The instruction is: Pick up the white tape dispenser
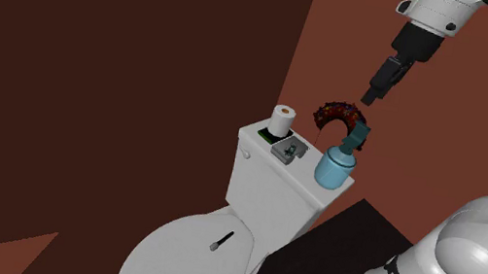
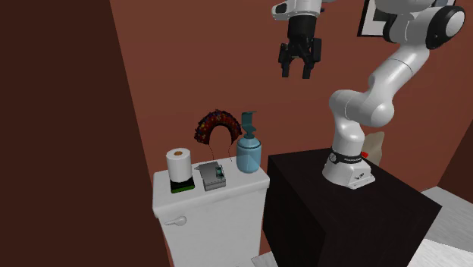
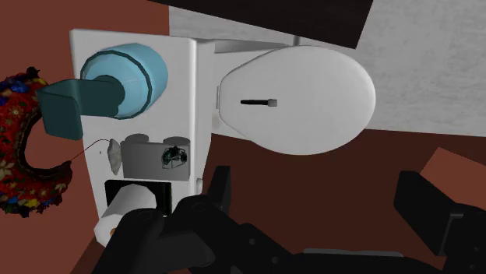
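**Gripper.** The all-black two-finger gripper [image 2: 297,72] hangs high above the toilet tank, well apart from everything on it. The second exterior view shows its fingers spread with nothing between them. In the shoulder view the fingers line up as a single dark bar, so the gap cannot be read there.

**Task object.** The small pale grey, box-shaped tape dispenser [image 2: 213,175], with a dark fitting at one end, rests on the flat lid of the white toilet tank [image 2: 205,216]. It sits between a white toilet-paper roll [image 2: 179,161] on a black-and-green base and a light blue round soap bottle with a teal pump [image 2: 249,154]. It is near both, and contact with either cannot be confirmed. A dark red speckled arch [image 2: 216,121] stands upright behind them, against the brown wall.

**Wrist view.** Looking down, the dispenser lies off to one side of the gap between the fingers, not inside it. This view also takes in the closed white oval toilet lid [image 3: 311,97], which carries a small dark stick-like item [image 3: 257,102].

**Second exterior view.** The arm's base stands on a black box stand [image 2: 333,220], just beside the tank.
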